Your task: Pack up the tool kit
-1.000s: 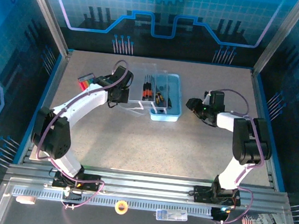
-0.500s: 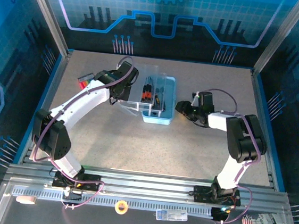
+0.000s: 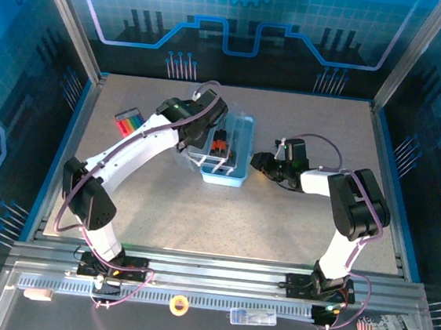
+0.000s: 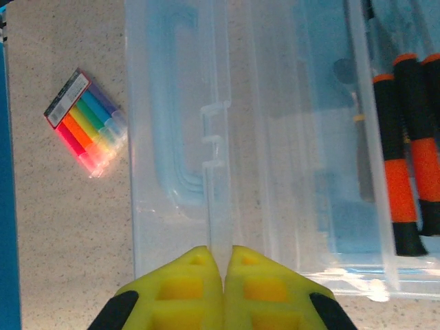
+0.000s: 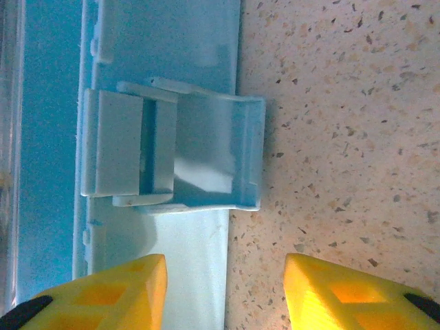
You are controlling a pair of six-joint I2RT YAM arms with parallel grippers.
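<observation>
Lid-closing step. Blue tool case (image 3: 227, 177) sits mid-table. The left gripper (image 4: 221, 253) is at the case's lid side, jaws fully pinched on the edge rib of the clear lid (image 4: 172, 137), so it has the lid in hand. From the top view the lid looks tilted over the base and not seated; I can't tell how much gap is left. Screwdrivers (image 4: 404, 172) with orange/black handles are already lying inside the case. The right gripper (image 5: 223, 262) is just beside the opposite long side of the case, jaws about half open and holding nothing. One finger is over the case rim and the other over bare table (image 5: 344, 137). The blue latch (image 5: 180, 152) is straight ahead of it, flipped outward from the case wall. Marker pack (image 4: 86, 122) lies on the table on the lid side, well apart from the case. It's not packed, and I can't say whether it belongs in the kit. Next, my read: left brings the lid flat onto the base and holds it down, then right pushes the latch up over the lid edge until it snaps. Risks are the light case sliding under the push, and the latch missing if the lid sits proud.
</observation>
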